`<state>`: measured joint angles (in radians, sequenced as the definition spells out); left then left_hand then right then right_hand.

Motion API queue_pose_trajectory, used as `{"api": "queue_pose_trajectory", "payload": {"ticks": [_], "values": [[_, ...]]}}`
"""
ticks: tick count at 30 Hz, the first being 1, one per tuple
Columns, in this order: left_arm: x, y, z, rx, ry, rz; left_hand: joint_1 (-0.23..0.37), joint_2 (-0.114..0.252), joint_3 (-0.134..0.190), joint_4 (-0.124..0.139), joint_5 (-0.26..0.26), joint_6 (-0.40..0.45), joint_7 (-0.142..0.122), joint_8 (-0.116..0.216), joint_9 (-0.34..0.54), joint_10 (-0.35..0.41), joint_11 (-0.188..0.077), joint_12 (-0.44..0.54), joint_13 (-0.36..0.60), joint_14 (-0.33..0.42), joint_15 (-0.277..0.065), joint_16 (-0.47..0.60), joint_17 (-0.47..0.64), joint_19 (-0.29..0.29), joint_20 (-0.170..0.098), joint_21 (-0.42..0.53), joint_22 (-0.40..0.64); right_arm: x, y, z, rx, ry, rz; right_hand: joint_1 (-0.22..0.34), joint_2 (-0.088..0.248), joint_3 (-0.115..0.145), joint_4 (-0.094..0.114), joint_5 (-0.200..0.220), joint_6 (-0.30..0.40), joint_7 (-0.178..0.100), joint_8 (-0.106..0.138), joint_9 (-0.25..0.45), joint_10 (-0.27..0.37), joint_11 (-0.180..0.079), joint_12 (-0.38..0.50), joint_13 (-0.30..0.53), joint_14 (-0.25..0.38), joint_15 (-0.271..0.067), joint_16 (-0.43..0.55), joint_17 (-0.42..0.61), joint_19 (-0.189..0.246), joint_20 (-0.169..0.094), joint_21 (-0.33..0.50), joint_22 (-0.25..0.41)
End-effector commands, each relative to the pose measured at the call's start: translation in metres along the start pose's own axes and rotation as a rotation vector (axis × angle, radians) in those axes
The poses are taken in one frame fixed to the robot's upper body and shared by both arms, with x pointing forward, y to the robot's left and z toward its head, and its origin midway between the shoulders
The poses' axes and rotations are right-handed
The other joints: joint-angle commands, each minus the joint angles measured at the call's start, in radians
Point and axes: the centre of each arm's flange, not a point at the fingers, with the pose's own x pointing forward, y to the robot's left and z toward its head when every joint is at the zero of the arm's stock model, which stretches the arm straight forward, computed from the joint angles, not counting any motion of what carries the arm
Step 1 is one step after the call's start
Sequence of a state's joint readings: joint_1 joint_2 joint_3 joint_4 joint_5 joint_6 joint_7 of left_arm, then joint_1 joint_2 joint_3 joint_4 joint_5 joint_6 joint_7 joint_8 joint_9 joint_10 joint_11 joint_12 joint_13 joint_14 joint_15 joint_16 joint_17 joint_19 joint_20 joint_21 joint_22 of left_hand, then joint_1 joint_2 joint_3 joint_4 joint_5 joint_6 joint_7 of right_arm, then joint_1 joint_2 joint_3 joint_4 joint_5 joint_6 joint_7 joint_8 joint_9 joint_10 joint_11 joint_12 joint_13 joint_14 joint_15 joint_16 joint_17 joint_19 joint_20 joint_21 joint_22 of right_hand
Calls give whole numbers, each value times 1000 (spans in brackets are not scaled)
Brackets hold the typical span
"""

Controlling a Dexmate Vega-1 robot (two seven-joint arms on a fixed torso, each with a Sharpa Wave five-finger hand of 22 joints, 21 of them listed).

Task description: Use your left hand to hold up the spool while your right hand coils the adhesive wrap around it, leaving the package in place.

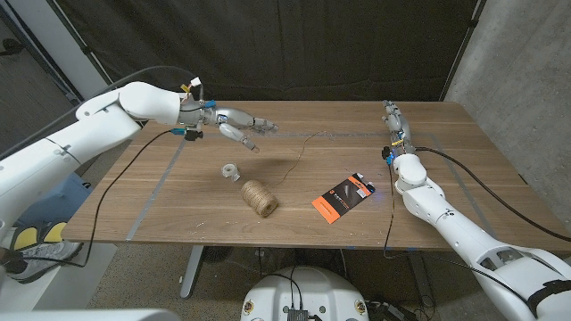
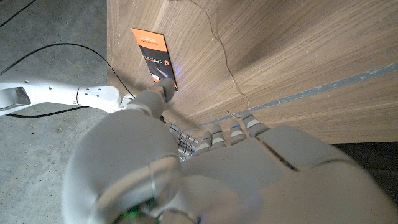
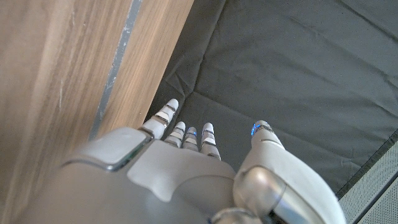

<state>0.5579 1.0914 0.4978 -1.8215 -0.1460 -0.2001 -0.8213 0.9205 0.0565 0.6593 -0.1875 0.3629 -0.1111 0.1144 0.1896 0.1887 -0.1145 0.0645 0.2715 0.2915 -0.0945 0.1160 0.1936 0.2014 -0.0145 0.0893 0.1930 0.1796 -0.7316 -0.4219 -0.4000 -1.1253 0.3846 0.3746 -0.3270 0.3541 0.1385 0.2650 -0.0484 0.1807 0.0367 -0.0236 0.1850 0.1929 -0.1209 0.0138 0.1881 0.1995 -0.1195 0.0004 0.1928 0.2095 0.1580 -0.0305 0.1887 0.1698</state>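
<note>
The twine spool lies on its side at the table's middle front, and a thin strand trails from it toward the back. A small white roll of wrap sits just behind and left of it. The orange and black package lies flat to the spool's right. My left hand hovers behind the roll, fingers stretched out and apart, holding nothing. My right hand is at the back right of the table, fingers straight and empty.
The wooden table carries grey tape lines. A black cable hangs from my left arm across the left side. A dark curtain hangs behind the table. My right arm appears in the left wrist view.
</note>
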Motion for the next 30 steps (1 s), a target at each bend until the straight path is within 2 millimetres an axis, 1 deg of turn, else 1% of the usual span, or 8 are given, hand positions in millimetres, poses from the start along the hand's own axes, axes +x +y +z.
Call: {"api": "queue_pose_trajectory", "payload": {"ticks": [1,7,17,30], "values": [[-1,-3,13,40,28,-43,11,1,3,5,2,-8,11,-1,4,-8,5,9,8,-3,8,6,4,-1,6,4,1,3,-2,-1,-8,4,-9,-7,3,1,-7,-1,-11,-2,-3,5,-14,4,-5,2,-10,1,-2,-1,-2,2,-2,4],[-5,-8,16,49,46,-35,10,0,-2,11,-1,-6,12,1,5,-10,5,14,13,-4,9,7,6,-3,8,4,2,4,-1,-2,-11,7,-6,-8,3,1,-8,-1,-14,-2,-3,5,-17,4,-4,2,-12,2,-2,-1,-5,4,-2,4],[-13,-23,25,71,73,-30,7,3,-8,20,-4,2,14,5,6,-6,3,26,22,-1,10,12,13,-3,8,5,3,1,-8,-5,-17,9,-15,-9,3,0,-9,-1,-17,-2,-1,5,-25,5,-4,2,-18,5,-1,-1,-10,7,-2,4],[-18,-36,26,82,87,-57,15,2,-5,18,-4,-1,13,5,8,-11,5,37,33,1,8,15,19,0,7,7,3,-6,-12,-7,-28,19,-27,-12,3,0,-11,-1,-29,-4,-1,5,-40,11,-4,2,-28,9,-1,-1,-15,11,-2,4]]}}
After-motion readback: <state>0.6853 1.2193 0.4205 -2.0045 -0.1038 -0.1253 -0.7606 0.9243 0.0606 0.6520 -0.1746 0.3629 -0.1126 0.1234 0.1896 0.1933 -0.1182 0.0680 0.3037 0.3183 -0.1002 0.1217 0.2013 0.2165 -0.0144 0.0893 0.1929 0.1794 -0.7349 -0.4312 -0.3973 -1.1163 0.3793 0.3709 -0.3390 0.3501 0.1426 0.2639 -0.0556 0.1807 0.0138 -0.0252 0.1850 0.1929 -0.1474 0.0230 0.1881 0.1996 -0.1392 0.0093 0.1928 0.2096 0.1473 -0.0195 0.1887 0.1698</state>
